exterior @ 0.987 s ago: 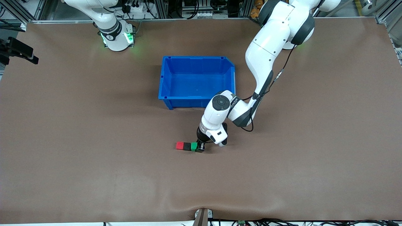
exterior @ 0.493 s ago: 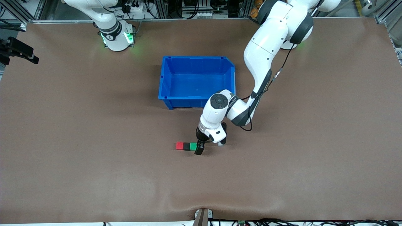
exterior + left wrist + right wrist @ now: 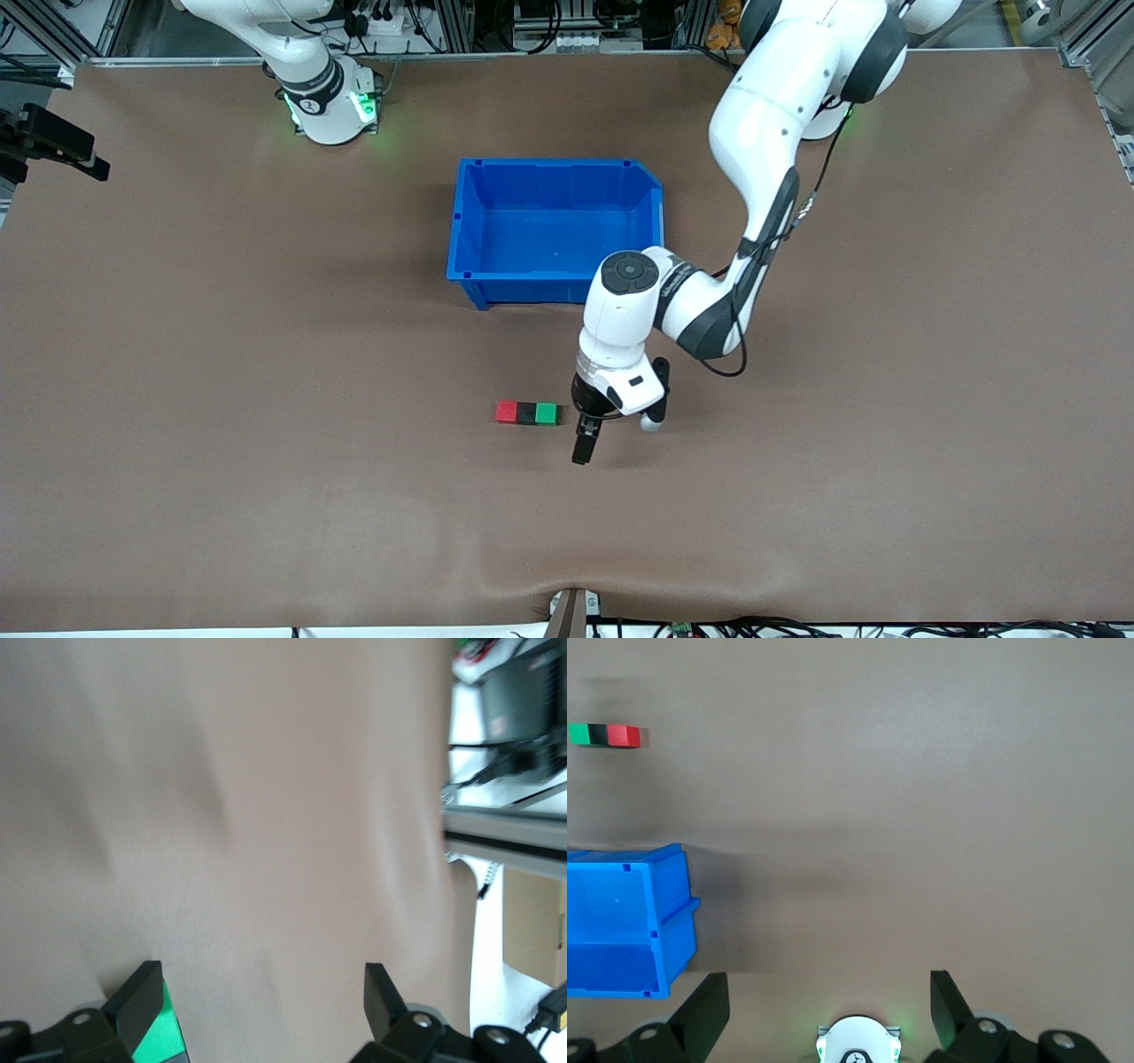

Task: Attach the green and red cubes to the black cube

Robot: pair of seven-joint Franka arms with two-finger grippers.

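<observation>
Sitting flat on the table (image 3: 266, 443) as one joined row: red cube (image 3: 506, 412), black cube (image 3: 527, 413), green cube (image 3: 547, 413), touching face to face. Long axis running along the table from the right arm's end toward the left arm's, green end pointing at the left gripper (image 3: 582, 443). Hovering just beside that green end, jaws spread wide, holding nothing. Risking a nudge: dragging a lowered fingertip across the green cube could slide or twist the row, maybe splitting a joint. Waiting up by its base, well apart from the row, right gripper (image 3: 830, 1014) also wide and empty. Standing farther off, blue bin (image 3: 469, 221).
</observation>
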